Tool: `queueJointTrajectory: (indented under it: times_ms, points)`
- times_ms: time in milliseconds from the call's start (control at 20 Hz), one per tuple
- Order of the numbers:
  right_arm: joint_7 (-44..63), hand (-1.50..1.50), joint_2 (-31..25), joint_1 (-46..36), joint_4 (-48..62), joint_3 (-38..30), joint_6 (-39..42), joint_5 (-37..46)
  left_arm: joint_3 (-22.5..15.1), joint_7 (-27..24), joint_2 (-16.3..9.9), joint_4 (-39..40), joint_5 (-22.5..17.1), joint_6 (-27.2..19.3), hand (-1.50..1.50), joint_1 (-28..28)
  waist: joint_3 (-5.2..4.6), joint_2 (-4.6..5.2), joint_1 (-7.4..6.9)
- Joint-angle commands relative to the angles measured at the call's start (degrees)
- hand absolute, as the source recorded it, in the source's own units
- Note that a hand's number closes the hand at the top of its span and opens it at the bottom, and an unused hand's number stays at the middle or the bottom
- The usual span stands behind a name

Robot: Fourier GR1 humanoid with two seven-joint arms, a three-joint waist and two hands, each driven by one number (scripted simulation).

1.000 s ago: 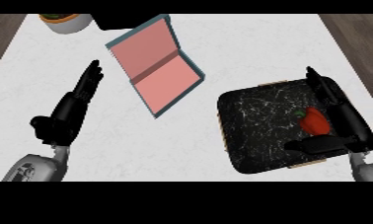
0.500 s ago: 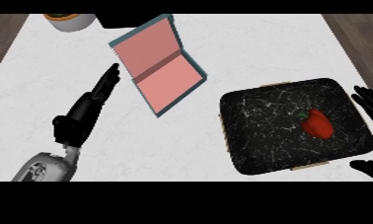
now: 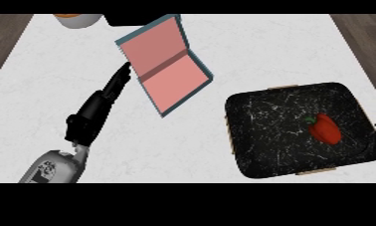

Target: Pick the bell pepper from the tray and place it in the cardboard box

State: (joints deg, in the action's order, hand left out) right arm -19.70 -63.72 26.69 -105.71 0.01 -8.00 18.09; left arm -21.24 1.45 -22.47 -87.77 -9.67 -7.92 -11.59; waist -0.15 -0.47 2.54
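Note:
A red bell pepper (image 3: pixel 325 128) with a green stem lies on the right part of the black marbled tray (image 3: pixel 273 135) at the lower right. The cardboard box (image 3: pixel 163 64), pink inside with teal walls, lies open, its lid raised at an angle, at the upper middle. My left hand (image 3: pixel 94 112) stretches up from the lower left with straight fingers, its fingertips (image 3: pixel 122 73) close to the box's left wall. It holds nothing. My right hand does not show anywhere in the head view.
A pale bowl with an orange inside (image 3: pixel 76 19) stands at the top left edge, next to a dark object (image 3: pixel 132 19). Wooden floor shows past both side edges of the white counter (image 3: pixel 249 51).
My right hand, which lay over the pepper on the tray a second ago, has withdrawn out of view. The pepper stays on the tray. My left hand has slid up and right toward the box.

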Motion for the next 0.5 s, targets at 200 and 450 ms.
queueJointTrajectory:
  times_ms: [200, 450]
  points:
    - [9.44, -1.50, 3.59, 2.59, -7.07, -1.22, 8.46, 1.93, 0.43, -0.35, 4.64, 4.50, 2.89, 1.70, 0.00, -3.14, 0.11, 0.46, -1.80]
    - [14.32, -1.50, 8.97, -3.00, -7.47, 1.00, 13.33, 4.60, 3.66, 0.55, 3.66, 3.01, 2.77, 4.93, 0.00, -2.27, 0.13, 0.47, -2.30]
